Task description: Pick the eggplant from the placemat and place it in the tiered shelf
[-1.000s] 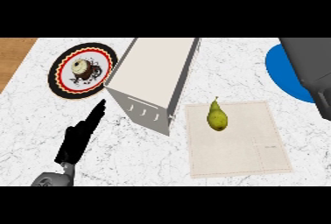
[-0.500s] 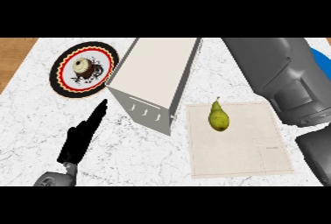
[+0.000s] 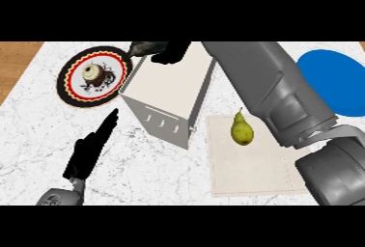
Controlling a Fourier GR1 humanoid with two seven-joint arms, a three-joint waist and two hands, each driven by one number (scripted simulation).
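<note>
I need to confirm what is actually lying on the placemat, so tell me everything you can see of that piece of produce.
The fruit on the placemat looks like a pear, not an eggplant: yellow-green skin, darker on one side, a rounded body narrowing to a neck with a small stem tip pointing away from the robot. It lies on the mat's far part, just right of the tiered shelf and apart from it. The right forearm passes close beside it; neither hand touches it.

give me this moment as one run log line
fruit: yellow-green pear on placemat, untouched | right hand: far side of shelf, fingers unclear | left hand: open, resting on counter | plate: behind the shelf's left side
</note>
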